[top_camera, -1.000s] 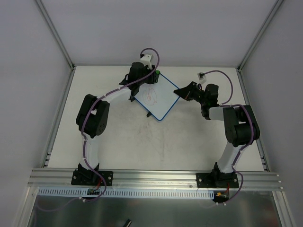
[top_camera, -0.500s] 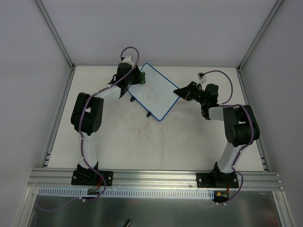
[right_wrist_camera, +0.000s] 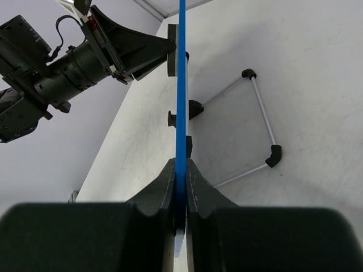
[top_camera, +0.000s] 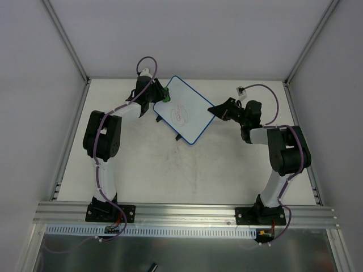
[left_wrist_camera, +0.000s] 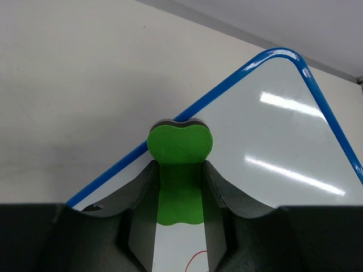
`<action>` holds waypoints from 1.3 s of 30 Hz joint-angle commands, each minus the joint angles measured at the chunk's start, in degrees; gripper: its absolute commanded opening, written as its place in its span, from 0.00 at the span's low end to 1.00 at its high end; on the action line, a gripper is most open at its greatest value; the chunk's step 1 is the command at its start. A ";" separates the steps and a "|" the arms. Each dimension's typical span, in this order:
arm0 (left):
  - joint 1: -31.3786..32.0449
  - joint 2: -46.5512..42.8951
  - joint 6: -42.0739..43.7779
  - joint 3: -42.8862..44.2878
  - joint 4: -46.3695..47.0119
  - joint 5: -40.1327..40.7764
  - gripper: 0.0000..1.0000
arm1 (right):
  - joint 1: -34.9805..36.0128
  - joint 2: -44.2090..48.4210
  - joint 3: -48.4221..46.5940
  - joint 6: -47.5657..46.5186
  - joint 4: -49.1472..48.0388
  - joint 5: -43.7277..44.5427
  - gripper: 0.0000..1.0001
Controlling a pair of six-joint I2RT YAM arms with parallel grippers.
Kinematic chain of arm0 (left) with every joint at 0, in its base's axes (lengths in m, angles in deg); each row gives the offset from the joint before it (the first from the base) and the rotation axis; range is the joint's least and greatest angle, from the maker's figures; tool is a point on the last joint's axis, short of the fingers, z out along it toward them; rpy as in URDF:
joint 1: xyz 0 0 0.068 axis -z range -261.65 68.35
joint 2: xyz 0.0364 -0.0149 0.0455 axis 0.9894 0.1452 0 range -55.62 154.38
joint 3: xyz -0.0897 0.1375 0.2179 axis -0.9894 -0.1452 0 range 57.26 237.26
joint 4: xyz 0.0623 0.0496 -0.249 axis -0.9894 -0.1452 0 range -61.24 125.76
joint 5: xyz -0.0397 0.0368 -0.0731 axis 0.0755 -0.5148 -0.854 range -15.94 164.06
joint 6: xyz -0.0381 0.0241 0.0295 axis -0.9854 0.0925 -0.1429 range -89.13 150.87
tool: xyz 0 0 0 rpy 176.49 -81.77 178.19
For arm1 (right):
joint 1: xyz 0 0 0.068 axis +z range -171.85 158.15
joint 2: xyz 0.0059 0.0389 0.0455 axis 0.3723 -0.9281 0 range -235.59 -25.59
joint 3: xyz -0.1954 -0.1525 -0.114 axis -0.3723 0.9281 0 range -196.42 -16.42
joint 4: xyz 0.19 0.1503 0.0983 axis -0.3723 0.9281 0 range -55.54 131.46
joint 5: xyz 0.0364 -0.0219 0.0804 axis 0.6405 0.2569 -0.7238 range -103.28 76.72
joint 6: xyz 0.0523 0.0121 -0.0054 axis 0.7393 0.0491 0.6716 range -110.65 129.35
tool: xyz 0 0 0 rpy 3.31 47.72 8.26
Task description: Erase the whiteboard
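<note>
Green eraser (left_wrist_camera: 180,148) pinched in left jaws, shifted to whiteboard (top_camera: 190,122) left edge; right jaws clamp rim

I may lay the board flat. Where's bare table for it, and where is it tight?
Free: the broad middle of the white table, from the blue-rimmed white whiteboard to the aluminium rail at the near edge. Crowded: the board's far-left edge, where the left gripper holds a small green eraser, and its right corner, clamped by the right gripper.
</note>
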 commanded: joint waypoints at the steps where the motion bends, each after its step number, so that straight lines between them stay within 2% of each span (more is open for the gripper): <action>1: -0.50 1.12 -1.31 -1.79 -2.31 -0.45 0.00 | 0.57 2.09 -0.09 -2.34 -6.20 -1.94 0.00; 5: -0.41 0.86 -1.92 -4.25 2.51 -4.22 0.00 | 0.57 2.00 -0.09 -2.34 -6.29 -2.03 0.00; 10: -0.15 0.33 -4.03 -8.38 12.78 -8.97 0.00 | 0.57 1.91 -0.09 -2.17 -6.47 -2.03 0.00; 13: 0.99 -0.72 -2.63 -9.88 15.08 -9.07 0.00 | 0.57 1.83 -0.09 -2.17 -6.56 -2.20 0.00; 29: 11.72 -3.62 11.08 -7.95 11.32 -1.16 0.00 | 0.57 1.65 -0.36 -1.73 -6.91 -2.47 0.00; 39: 18.57 -5.03 22.94 -7.51 10.70 1.48 0.00 | 0.57 1.39 -0.53 -1.38 -7.26 -2.55 0.00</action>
